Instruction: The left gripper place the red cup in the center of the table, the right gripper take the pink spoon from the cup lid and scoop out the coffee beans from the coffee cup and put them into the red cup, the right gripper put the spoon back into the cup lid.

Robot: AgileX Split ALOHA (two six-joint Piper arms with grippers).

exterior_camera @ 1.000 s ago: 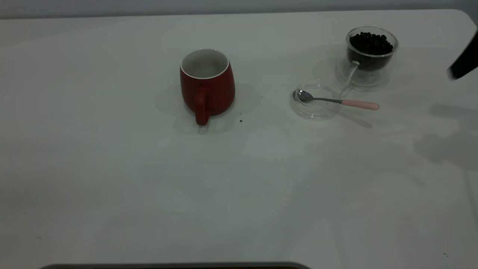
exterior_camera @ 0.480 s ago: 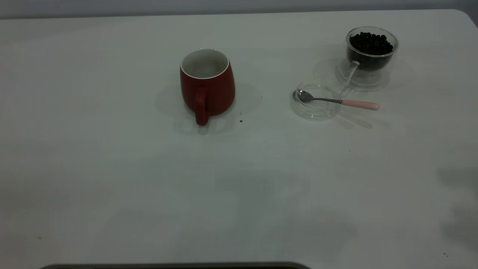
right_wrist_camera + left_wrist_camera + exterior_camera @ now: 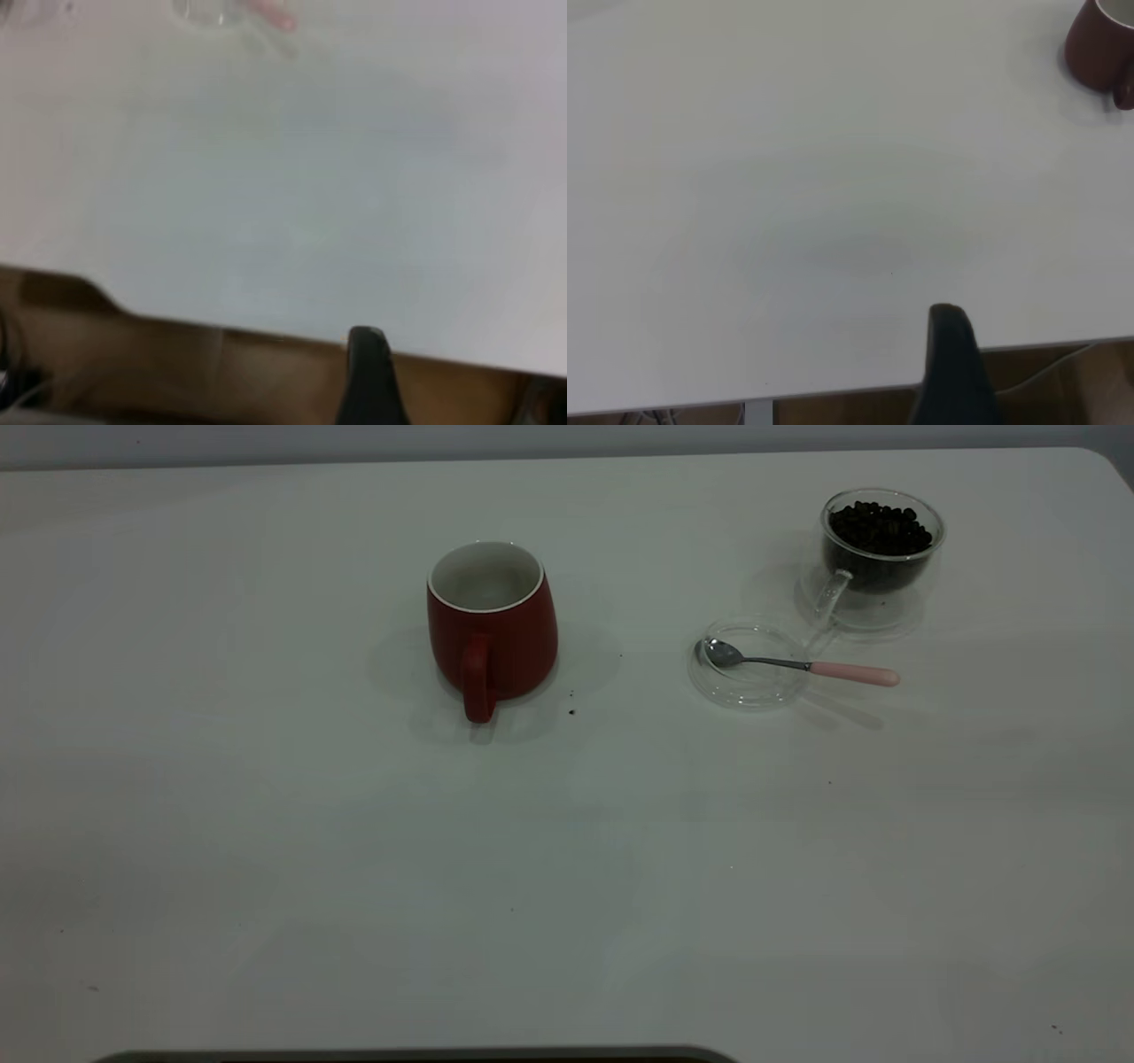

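Exterior view: the red cup stands upright near the middle of the table, handle facing near. Far right, the spoon rests with its bowl in the lid, its pink handle over the rim; the coffee cup of beans sits just beyond. No arm shows here. Whether scooping is done or not begun I cannot tell.

Left wrist view: the left gripper hangs over the table's edge, cup well apart; I cannot tell its spread.

Right wrist view: the right gripper is still moving, off the edge; likewise unclear. The white tabletop carries a few dark specks.
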